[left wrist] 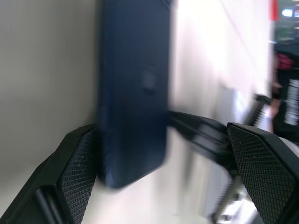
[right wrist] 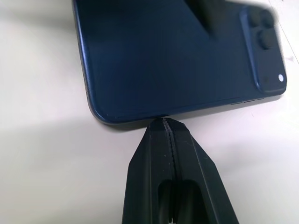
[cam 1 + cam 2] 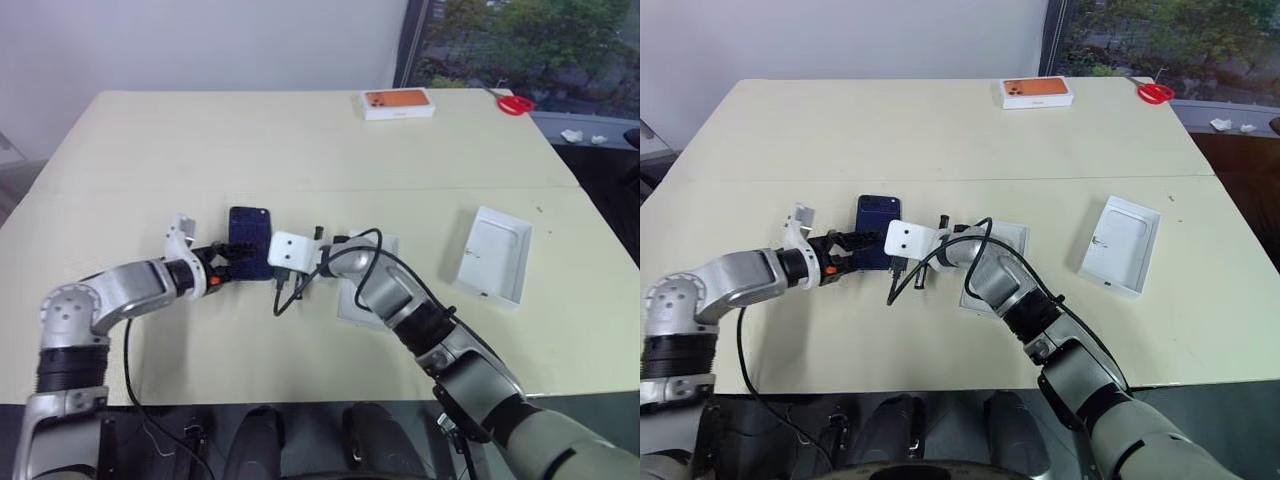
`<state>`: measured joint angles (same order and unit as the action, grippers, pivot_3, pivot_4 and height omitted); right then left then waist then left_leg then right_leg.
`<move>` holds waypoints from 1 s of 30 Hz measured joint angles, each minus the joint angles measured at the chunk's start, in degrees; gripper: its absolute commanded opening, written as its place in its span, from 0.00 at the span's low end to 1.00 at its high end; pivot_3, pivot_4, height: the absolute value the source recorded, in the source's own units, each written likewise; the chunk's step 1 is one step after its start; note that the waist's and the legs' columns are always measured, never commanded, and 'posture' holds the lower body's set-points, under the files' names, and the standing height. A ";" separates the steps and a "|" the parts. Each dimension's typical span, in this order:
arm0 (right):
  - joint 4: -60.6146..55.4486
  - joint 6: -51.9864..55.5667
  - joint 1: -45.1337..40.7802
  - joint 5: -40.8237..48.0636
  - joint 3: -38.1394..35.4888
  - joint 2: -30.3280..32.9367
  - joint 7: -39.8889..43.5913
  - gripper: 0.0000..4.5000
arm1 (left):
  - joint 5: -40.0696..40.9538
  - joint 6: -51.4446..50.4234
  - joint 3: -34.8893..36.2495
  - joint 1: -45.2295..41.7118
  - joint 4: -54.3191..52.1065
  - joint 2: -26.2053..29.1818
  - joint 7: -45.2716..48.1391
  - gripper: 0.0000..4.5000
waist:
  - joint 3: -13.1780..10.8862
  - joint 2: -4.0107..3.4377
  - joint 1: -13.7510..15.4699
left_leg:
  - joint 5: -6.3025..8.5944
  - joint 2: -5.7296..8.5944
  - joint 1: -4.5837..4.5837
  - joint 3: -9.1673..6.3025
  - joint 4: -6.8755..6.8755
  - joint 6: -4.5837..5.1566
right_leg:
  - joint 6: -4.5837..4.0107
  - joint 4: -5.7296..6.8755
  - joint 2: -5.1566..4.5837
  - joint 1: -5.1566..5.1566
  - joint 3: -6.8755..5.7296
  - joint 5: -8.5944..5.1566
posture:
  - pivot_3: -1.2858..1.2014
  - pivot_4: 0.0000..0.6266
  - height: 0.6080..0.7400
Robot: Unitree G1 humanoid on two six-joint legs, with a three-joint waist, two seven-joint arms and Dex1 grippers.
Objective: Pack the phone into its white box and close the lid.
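Two tools: both meet at the phone, near the counter's (image 3: 300,150) middle
Left tool (image 1: 161,154): fingers (image 1: 79,172) spread wide, one hovering over the phone's back, neither yet on its edges
Right tool (image 2: 164,122): fingers pressed together, tips touching the phone's edge, gripping nothing
Phone (image 3: 249,242): flat on the counter, dark back up, camera cluster showing
White box (image 3: 1002,240): just beside the phone, partly under the right arm
Lid (image 3: 492,253): well apart to the right, inside up
Orange-topped box (image 3: 397,102): at the far edge
Red object (image 3: 514,104): far right corner
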<state>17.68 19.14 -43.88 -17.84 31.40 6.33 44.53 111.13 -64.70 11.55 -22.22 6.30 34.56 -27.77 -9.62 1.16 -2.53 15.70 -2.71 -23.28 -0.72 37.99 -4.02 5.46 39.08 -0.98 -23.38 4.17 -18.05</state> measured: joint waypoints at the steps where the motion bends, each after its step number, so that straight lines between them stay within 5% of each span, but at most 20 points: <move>1: 0.01 -0.13 0.04 0.02 0.15 -0.23 0.00 0.00 | 0.23 0.00 -0.13 -0.02 0.00 -0.28 0.08 0.98 | 0.00 0.00 -0.14 | 0.00 -0.02 0.00 0.01 -0.02 0.00 | 0.00 0.00 0.05 -0.03 0.02 0.00 | 0.52 0.24 0.93; 14: 0.00 -0.82 0.39 0.06 0.16 -0.24 0.14 0.00 | -1.49 0.28 -0.62 -0.53 2.67 5.35 2.77 0.98 | 0.00 0.00 -0.06 | 0.00 -0.04 0.01 0.02 -0.05 0.00 | -0.01 0.00 0.08 -0.04 0.02 0.00 | 0.52 0.24 0.93; 26: -2.02 -0.55 1.99 0.01 0.09 0.39 0.11 0.00 | -9.94 -2.36 0.27 -6.16 10.12 4.10 10.03 0.98 | 0.00 0.00 0.01 | 0.00 -0.02 0.01 0.02 -0.04 -0.01 | -0.01 0.00 0.06 -0.02 0.01 0.00 | 0.52 0.24 0.93; 30: -4.00 0.46 2.99 0.00 0.18 0.95 0.11 0.00 | -12.02 -3.32 0.98 -6.22 11.66 3.63 10.40 0.56 | 0.00 0.00 0.04 | 0.00 -0.01 0.00 0.00 -0.04 0.00 | -0.01 0.00 0.04 -0.03 0.01 0.00 | 0.52 0.24 0.93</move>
<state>13.69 19.59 -40.90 -17.84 31.58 7.29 44.65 99.11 -68.02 12.53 -28.44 17.96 38.19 -17.37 -9.62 1.15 -2.49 15.69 -2.72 -23.28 -0.72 37.95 -4.02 5.45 39.09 -0.94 -23.41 4.18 -18.05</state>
